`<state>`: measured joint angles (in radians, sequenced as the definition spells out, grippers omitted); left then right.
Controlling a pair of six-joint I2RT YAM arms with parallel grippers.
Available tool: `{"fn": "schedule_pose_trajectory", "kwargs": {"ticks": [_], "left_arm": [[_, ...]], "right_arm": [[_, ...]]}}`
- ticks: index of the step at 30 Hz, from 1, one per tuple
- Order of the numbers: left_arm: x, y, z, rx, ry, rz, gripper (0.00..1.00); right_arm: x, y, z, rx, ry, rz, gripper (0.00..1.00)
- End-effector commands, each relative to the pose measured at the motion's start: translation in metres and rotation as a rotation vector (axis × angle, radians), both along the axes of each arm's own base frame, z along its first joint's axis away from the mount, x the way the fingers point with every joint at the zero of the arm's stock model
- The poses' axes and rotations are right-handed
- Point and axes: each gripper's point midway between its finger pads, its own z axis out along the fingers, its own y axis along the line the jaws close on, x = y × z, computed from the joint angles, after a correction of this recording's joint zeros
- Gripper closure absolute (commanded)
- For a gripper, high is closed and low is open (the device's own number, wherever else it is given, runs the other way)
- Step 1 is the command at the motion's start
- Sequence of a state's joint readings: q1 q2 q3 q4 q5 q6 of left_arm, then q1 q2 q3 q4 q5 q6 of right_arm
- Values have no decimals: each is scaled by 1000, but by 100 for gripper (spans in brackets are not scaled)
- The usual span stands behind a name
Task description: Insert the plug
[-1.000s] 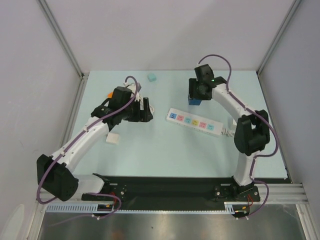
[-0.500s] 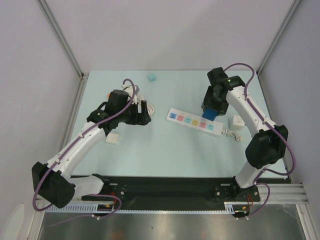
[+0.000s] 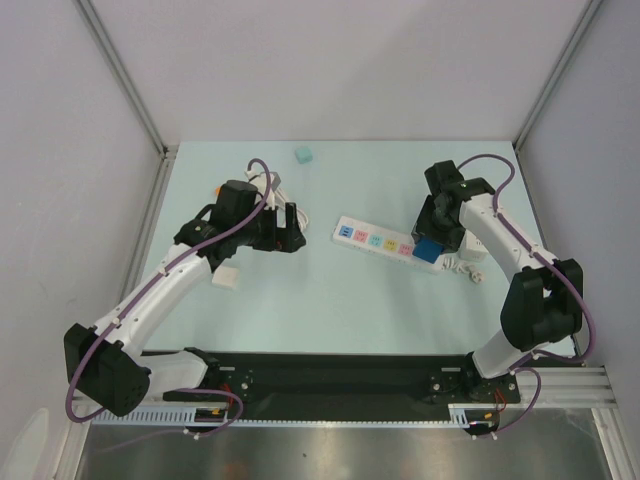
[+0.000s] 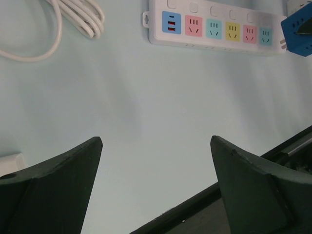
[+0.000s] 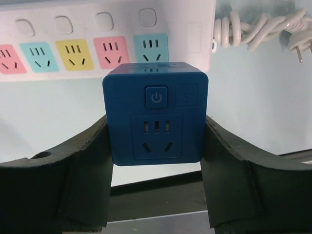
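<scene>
A white power strip (image 3: pixel 388 244) with coloured sockets lies mid-table; it also shows in the left wrist view (image 4: pixel 209 28) and the right wrist view (image 5: pixel 97 44). My right gripper (image 3: pixel 430 246) is shut on a blue cube plug (image 5: pixel 156 119), holding it just above the strip's right end, near the teal socket (image 5: pixel 150 48). The blue cube plug shows at the right edge of the left wrist view (image 4: pixel 298 35). My left gripper (image 3: pixel 291 228) is open and empty, left of the strip, hovering over bare table.
A white coiled cable (image 3: pixel 262 180) lies behind the left arm. A small teal cube (image 3: pixel 303 155) sits at the back. A white adapter (image 3: pixel 226 277) lies by the left arm, another white plug (image 3: pixel 474 247) right of the strip. The strip's bundled cord (image 5: pixel 253 29) lies at its right end.
My right gripper has carried the blue cube plug from the back of the table forward and right, down to the strip's right end. The left arm has barely moved.
</scene>
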<state>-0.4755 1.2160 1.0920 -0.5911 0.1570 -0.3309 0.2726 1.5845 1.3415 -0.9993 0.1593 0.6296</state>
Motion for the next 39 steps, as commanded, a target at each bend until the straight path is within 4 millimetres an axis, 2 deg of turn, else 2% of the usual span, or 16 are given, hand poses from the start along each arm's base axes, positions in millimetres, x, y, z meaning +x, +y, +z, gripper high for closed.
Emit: {"fn": "schedule_pose_trajectory", "kwargs": {"ticks": [1, 5, 12, 18, 39], "left_arm": [[2, -2, 10, -25, -41, -16, 0], [3, -2, 10, -22, -41, -14, 0], [3, -1, 11, -19, -46, -8, 0], [3, -1, 10, -19, -47, -11, 0], [2, -1, 12, -23, -50, -16, 0]], "right_arm": [[22, -1, 16, 22, -139, -39, 100], [26, -4, 5, 28, -131, -42, 100], [31, -7, -3, 3, -126, -32, 100], [24, -5, -19, 6, -85, -18, 100], [26, -9, -41, -55, -96, 13, 100]]}}
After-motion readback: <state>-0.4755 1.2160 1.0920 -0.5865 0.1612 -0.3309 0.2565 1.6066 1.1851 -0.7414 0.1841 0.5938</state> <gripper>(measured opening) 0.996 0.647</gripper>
